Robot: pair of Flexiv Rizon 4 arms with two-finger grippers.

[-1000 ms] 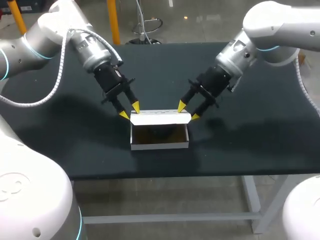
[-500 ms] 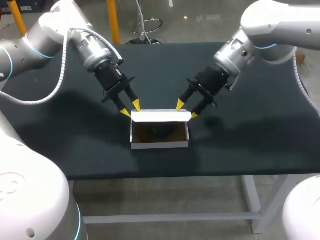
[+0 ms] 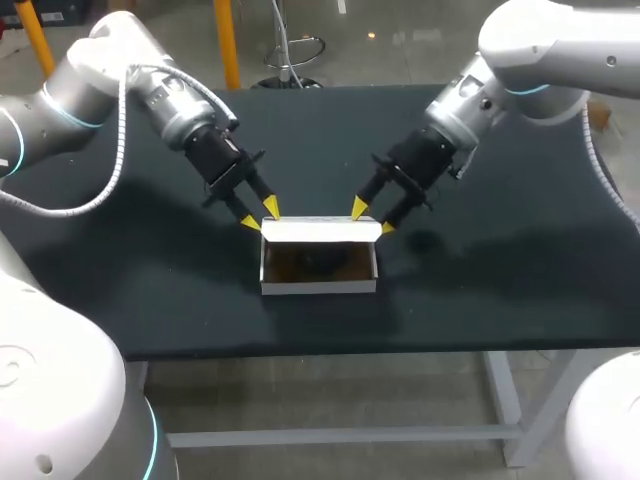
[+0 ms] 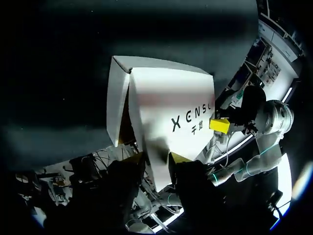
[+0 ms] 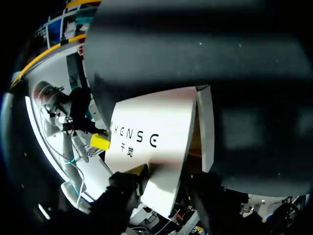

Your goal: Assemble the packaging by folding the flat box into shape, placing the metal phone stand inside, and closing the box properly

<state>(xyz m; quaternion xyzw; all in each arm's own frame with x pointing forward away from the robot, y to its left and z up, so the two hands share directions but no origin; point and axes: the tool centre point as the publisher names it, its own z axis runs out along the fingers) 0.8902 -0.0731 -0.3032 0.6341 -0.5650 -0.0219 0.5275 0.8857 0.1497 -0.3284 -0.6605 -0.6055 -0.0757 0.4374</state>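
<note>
Between left end effector (image 3: 259, 215) and right end effector (image 3: 372, 218): box lid (image 3: 320, 231); both part open.

Smooth matt white cardboard box (image 3: 318, 287), raw brown inside, matt black table (image 3: 500, 280), glossy white right arm (image 3: 550, 40)

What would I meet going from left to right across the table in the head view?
Left tool → white box → right tool.

Left arm (image 3: 75, 85) and right arm (image 3: 560, 45): glossy white, teal-ringed.
</note>
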